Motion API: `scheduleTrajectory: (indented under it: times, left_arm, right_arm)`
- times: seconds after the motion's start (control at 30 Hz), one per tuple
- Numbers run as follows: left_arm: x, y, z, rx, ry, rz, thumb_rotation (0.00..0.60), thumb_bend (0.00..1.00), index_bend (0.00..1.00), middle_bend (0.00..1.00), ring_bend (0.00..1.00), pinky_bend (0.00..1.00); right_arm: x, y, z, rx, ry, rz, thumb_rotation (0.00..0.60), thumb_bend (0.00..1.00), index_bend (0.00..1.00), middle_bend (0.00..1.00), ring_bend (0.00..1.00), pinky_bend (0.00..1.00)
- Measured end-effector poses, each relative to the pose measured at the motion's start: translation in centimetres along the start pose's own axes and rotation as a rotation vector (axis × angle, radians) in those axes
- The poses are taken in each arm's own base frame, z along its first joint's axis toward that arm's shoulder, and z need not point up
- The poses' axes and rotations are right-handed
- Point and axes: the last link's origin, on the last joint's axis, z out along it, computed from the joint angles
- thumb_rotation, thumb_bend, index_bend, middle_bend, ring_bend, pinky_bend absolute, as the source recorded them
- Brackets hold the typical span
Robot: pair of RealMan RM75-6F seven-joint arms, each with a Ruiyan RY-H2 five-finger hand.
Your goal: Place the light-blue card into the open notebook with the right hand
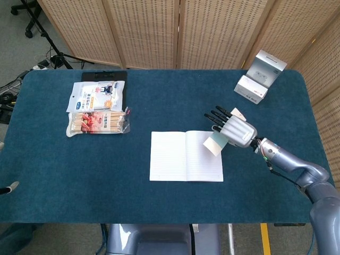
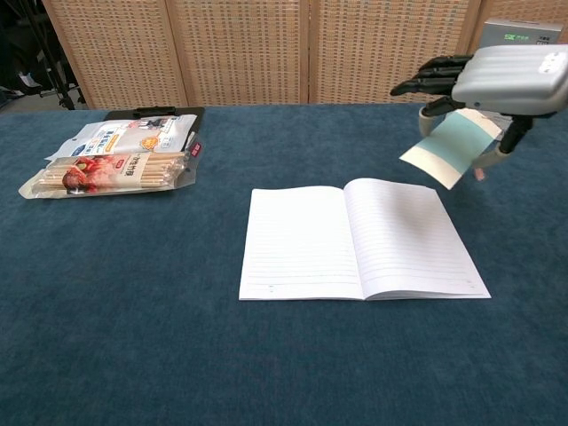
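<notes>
The open notebook [image 1: 186, 155] [image 2: 359, 238] lies flat near the middle of the blue table, its lined pages bare. My right hand [image 1: 234, 129] [image 2: 497, 80] hovers in the air over the notebook's right page and holds the light-blue card [image 1: 214, 143] [image 2: 448, 151]. The card hangs tilted below the hand, its lower edge pointing at the page. It does not touch the page. The hand's dark fingers stretch out to the left above the card. My left hand's fingertips show at the left edge of the head view.
A white and grey box [image 1: 258, 77] [image 2: 504, 75] stands at the back right of the table [image 1: 64, 175]. Snack packets [image 1: 97, 109] [image 2: 111, 160] and a black clipboard [image 1: 103, 76] lie at the back left. Woven screens stand behind the table.
</notes>
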Motion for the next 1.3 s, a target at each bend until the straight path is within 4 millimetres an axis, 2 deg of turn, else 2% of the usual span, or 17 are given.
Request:
scheduleTrajectory:
  times: [0.17,0.33,0.43,0.53,0.77,0.87,1.07,1.3]
  left_arm:
    - [0.0,-0.1,0.1,0.002,-0.004,-0.002,0.600,0.00,0.00,0.00,0.00,0.00]
    - [-0.2,-0.2,0.3,0.007,-0.015,-0.002,0.600,0.00,0.00,0.00,0.00,0.00]
    - [-0.3,-0.3,0.5,0.009,-0.026,-0.001,0.600,0.00,0.00,0.00,0.00,0.00]
    - [-0.4,-0.4,0.6,0.012,-0.030,-0.005,0.600,0.00,0.00,0.00,0.00,0.00]
    - [-0.5,-0.5,0.6,0.009,-0.048,-0.012,0.600,0.00,0.00,0.00,0.00,0.00]
    - [-0.4,-0.5,0.5,0.004,-0.049,-0.021,0.600,0.00,0.00,0.00,0.00,0.00]
    - [-0.4,-0.4,0.5,-0.010,-0.058,-0.026,0.600,0.00,0.00,0.00,0.00,0.00]
    - [-0.5,-0.3,0.5,-0.016,-0.075,-0.037,0.600,0.00,0.00,0.00,0.00,0.00]
  right_arm:
    - [2.8,-0.9,3.4,0.034,0.056,-0.035,0.600,0.36,0.60,0.01,0.00,0.00]
    - [5.0,-2.2,6.1,0.103,0.103,-0.164,0.600,0.35,0.60,0.01,0.00,0.00]
    - [6.4,-4.3,8.0,0.188,0.131,-0.253,0.600,0.35,0.60,0.02,0.00,0.00]
    - [6.9,-6.4,9.4,0.265,0.138,-0.317,0.600,0.34,0.60,0.03,0.00,0.00]
    - [6.4,-9.6,10.1,0.427,0.165,-0.501,0.600,0.34,0.60,0.04,0.00,0.00]
    - [6.2,-10.7,10.3,0.466,0.179,-0.514,0.600,0.34,0.60,0.05,0.00,0.00]
    - [5.7,-11.6,10.3,0.543,0.188,-0.592,0.600,0.34,0.60,0.08,0.00,0.03]
    - [4.8,-11.3,10.7,0.582,0.185,-0.649,0.600,0.36,0.60,0.09,0.00,0.04]
